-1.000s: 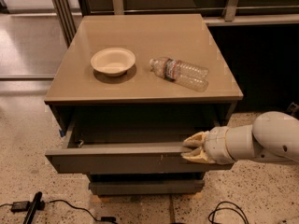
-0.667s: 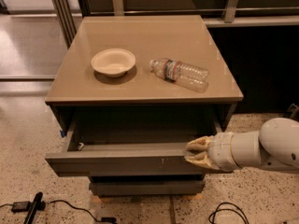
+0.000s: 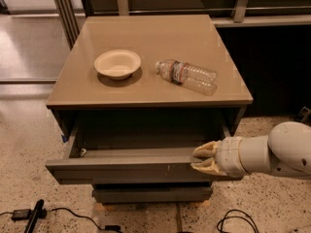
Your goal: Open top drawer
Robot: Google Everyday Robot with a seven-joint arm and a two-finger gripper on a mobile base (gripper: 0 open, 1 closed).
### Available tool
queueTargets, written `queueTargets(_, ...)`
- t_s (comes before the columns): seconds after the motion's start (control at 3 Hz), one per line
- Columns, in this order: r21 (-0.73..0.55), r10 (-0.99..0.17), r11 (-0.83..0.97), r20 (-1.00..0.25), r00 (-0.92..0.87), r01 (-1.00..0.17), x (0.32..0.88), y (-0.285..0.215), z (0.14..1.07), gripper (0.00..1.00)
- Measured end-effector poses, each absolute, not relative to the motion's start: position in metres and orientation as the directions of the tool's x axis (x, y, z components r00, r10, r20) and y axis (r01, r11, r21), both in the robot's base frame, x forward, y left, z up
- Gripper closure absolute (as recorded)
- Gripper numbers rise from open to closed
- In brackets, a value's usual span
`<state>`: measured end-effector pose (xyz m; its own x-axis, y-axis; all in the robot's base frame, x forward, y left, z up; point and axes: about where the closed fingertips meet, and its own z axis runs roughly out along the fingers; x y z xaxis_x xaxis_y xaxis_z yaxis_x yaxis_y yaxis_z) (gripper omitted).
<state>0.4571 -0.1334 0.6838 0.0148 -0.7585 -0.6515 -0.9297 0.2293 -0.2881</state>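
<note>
The top drawer point(image 3: 121, 171) of a tan-topped cabinet point(image 3: 160, 38) stands pulled out partway, and its grey inside point(image 3: 146, 141) looks empty. Its dark grey front has small pale scratch marks right of centre. My gripper point(image 3: 200, 159) reaches in from the right on a white arm point(image 3: 272, 154). Its pale fingertips point(image 3: 205, 151) straddle the top edge of the drawer front near its right end, one over the lip and one on the front face, not closed on it.
A pale bowl point(image 3: 117, 63) and a plastic bottle point(image 3: 187, 75) lying on its side rest on the cabinet top. A lower drawer front point(image 3: 150, 194) shows beneath. Cables point(image 3: 233, 222) and a black object point(image 3: 34, 216) lie on the speckled floor. Metal posts point(image 3: 63, 8) stand at back left.
The drawer has slid a little further out toward the camera, with my gripper still on its front edge. My arm has barely moved.
</note>
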Motion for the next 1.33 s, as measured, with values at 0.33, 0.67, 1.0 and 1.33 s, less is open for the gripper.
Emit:
queueTargets(0.33,-0.288,-0.758,0.229,-0.652,0.015,-0.93,0.457,-0.133,0.684,0.2)
queueTargets(0.67,-0.263,-0.735,0.257,-0.678,-0.011,-0.93,0.449,-0.14,0.671,0.0)
queueTargets(1.0,-0.206,-0.688,0.326,-0.721,-0.083,-0.923,0.416,-0.155,0.647,0.01)
queueTargets(1.33,-0.207,-0.689,0.33,-0.72,-0.085,-0.921,0.416,-0.157,0.648,0.3)
